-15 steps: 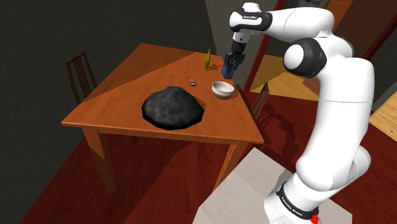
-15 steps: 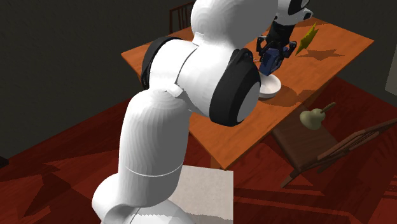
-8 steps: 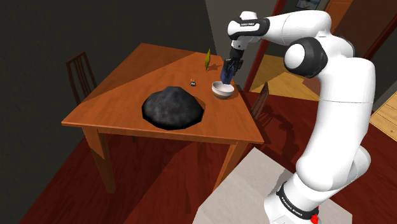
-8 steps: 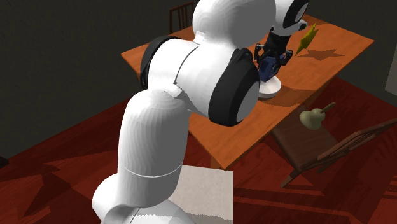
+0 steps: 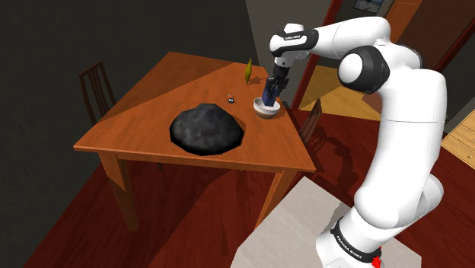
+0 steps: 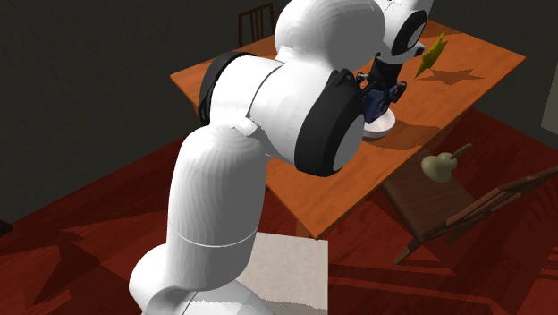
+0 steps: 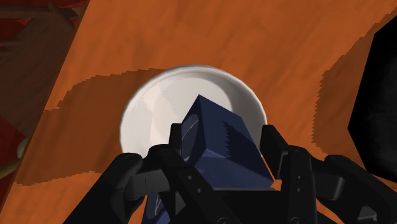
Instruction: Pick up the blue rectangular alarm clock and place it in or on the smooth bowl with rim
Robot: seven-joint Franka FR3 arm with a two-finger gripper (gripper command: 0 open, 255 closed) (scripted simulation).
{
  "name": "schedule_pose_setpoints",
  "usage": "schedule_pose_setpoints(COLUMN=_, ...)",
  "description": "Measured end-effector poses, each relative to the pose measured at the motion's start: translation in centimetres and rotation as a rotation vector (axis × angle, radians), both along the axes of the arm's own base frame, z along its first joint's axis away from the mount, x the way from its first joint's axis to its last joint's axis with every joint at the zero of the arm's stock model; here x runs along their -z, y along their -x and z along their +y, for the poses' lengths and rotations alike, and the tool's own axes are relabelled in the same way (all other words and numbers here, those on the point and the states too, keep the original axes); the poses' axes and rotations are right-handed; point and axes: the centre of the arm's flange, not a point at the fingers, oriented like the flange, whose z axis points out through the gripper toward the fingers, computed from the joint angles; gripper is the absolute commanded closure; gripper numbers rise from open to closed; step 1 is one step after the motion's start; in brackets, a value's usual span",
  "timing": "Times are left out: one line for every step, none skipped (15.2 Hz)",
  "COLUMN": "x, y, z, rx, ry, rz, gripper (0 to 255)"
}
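Gripper (image 7: 222, 151) clamped on blue clock (image 7: 216, 127), tilted, low over white bowl (image 7: 147, 111). Risk: released while tilted, clock strikes rim, tumbles onto table (image 7: 286, 44).

Home dining room: wooden table (image 5: 152, 99), chair (image 5: 94, 85), plank floor (image 5: 190, 221).

What you cannot make out around the bowl

In the second exterior view the arm (image 6: 295, 98) blocks much of the worktop (image 6: 465, 63) and the bowl's (image 6: 383, 126) left part. In the wrist view the hand (image 7: 222, 130) covers the lower end of the clock (image 7: 219, 153), and the frame's right edge cuts the black lump (image 7: 385, 95). The dark speck (image 5: 231, 97) at centre of the shoulder view is too small to name.
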Motion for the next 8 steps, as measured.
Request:
schedule_pose_setpoints(x=0.07, y=-0.01, z=0.02, rx=0.0, ry=0.0, rz=0.0, gripper=255)
schedule_pose_setpoints(x=0.11, y=-0.02, z=0.03, rx=0.0, ry=0.0, rz=0.0, gripper=255)
schedule_pose_setpoints(x=0.12, y=-0.02, z=0.03, rx=0.0, ry=0.0, rz=0.0, gripper=255)
schedule_pose_setpoints(x=0.13, y=-0.02, z=0.04, rx=0.0, ry=0.0, rz=0.0, gripper=255)
schedule_pose_setpoints(x=0.13, y=-0.02, z=0.04, rx=0.0, ry=0.0, rz=0.0, gripper=255)
schedule_pose_setpoints(x=0.14, y=-0.02, z=0.04, rx=0.0, ry=0.0, rz=0.0, gripper=0)
schedule_pose_setpoints(x=0.13, y=-0.02, z=0.04, rx=0.0, ry=0.0, rz=-0.001, gripper=0)
schedule_pose_setpoints(x=0.13, y=-0.02, z=0.04, rx=0.0, ry=0.0, rz=-0.001, gripper=0)
